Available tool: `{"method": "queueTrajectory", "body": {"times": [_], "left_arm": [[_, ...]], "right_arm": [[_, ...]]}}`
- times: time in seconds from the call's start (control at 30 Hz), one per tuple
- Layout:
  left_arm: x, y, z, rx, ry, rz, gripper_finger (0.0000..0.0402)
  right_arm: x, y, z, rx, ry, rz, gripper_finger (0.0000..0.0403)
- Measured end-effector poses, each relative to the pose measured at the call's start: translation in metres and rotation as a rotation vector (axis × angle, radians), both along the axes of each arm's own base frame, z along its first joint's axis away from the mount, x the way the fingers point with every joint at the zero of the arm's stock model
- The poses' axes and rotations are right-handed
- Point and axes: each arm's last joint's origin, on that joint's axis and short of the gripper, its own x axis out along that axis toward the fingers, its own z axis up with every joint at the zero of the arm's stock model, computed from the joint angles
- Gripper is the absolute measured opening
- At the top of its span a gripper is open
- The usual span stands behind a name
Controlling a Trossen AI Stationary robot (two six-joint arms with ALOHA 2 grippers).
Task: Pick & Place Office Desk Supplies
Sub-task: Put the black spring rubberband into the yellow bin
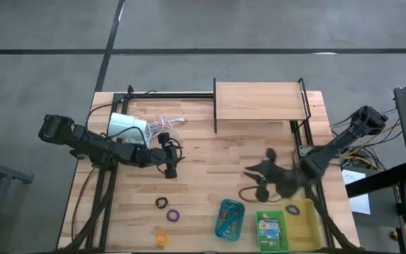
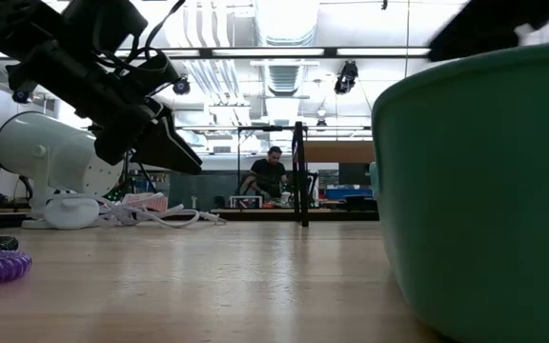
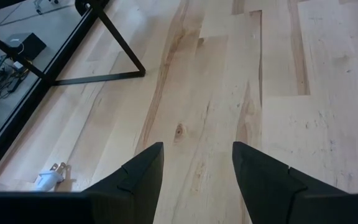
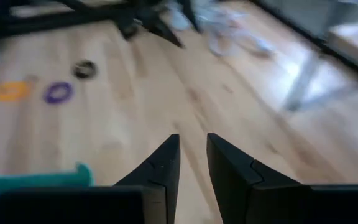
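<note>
- Pale wooden planks are making up the bench [image 1: 203, 169], which is carrying everything; a raised wooden shelf [image 1: 259, 101] on black legs is standing at its far edge.
- Sitting along the near edge are three trays side by side: a teal tray [image 1: 229, 219] with coloured loops in it, a green tray [image 1: 271, 230] holding a crayon box [image 1: 271, 227], and a yellow tray [image 1: 304, 217] with a small dark loop inside. I am judging these as the drop-off spots, each taking its own kind of supply.
- Waiting out on the bare wood, well apart from the trays, are a black loop [image 1: 162, 203], a purple loop [image 1: 173, 215] and an orange loop [image 1: 162, 238], not yet sorted.
- Hanging blurred over the bench near the trays is the right gripper [image 1: 263, 171]; its fingers [image 4: 160, 165] are standing only a narrow gap apart with nothing between them, so it is looking empty, probably between loads.
- Hovering above the bench's left middle is the left gripper [image 1: 170, 168], its fingers [image 3: 143, 171] about half open over bare wood and holding nothing; it is apparently waiting.
- Lying behind it is a white lamp [image 1: 127, 128] with its cord [image 1: 162, 127] trailing, out of the working area.
- Stretching around the bench is grey concrete floor; beyond, under bright ceiling lights, a person [image 2: 272, 174] is sitting far off.
</note>
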Motion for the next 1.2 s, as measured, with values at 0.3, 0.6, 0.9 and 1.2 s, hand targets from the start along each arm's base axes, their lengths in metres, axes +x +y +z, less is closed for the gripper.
{"method": "queueTrajectory", "body": {"times": [0.3,0.6,0.9,1.2], "left_arm": [[0.000,0.000,0.000,0.001,0.003,0.000,0.0197],[0.000,0.000,-0.001,0.001,0.008,0.000,0.0197],[-0.001,0.000,-0.001,0.002,0.013,0.000,0.0197],[-0.001,0.000,-0.001,0.002,0.016,0.000,0.0197]], "right_arm": [[0.044,-0.053,-0.039,-0.100,-0.236,0.291,0.0076],[0.067,-0.078,-0.066,-0.126,-0.139,0.218,0.0070],[0.082,-0.075,-0.067,-0.172,-0.119,0.230,0.0085],[0.083,-0.075,-0.066,-0.172,-0.121,0.230,0.0091]]}}
